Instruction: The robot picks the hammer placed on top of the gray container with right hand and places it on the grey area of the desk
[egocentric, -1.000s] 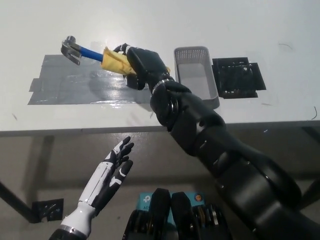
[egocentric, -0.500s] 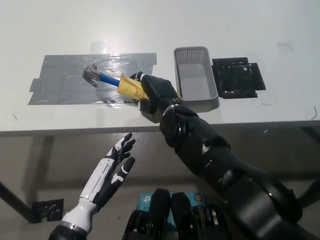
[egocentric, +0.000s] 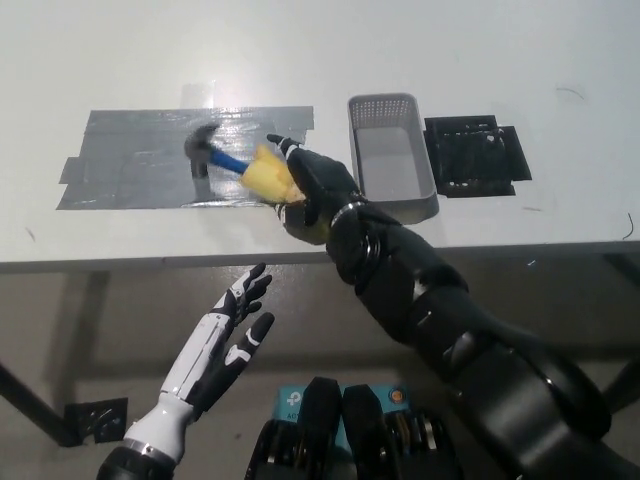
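My black right hand (egocentric: 312, 190) is letting go of the yellow grip of the hammer (egocentric: 240, 165), near the desk's front edge. Its blue shaft and dark metal head (egocentric: 203, 147) point left and away over the grey taped area (egocentric: 130, 160); the head looks blurred. Whether the head touches the tape I cannot tell. The gray container (egocentric: 392, 155) stands just right of the hand, with nothing on it. My white left hand (egocentric: 225, 335) rests open below the desk edge at lower left.
A black mat (egocentric: 475, 152) lies on the white desk right of the container. The desk's front edge (egocentric: 150, 262) runs across the picture's middle. A black taped patch (egocentric: 95, 418) shows on the floor at lower left.
The right hand has carried the hammer from the far left of the tape rightwards and nearer the desk edge; the hammer head has dropped lower over the grey area. Left hand barely moved.
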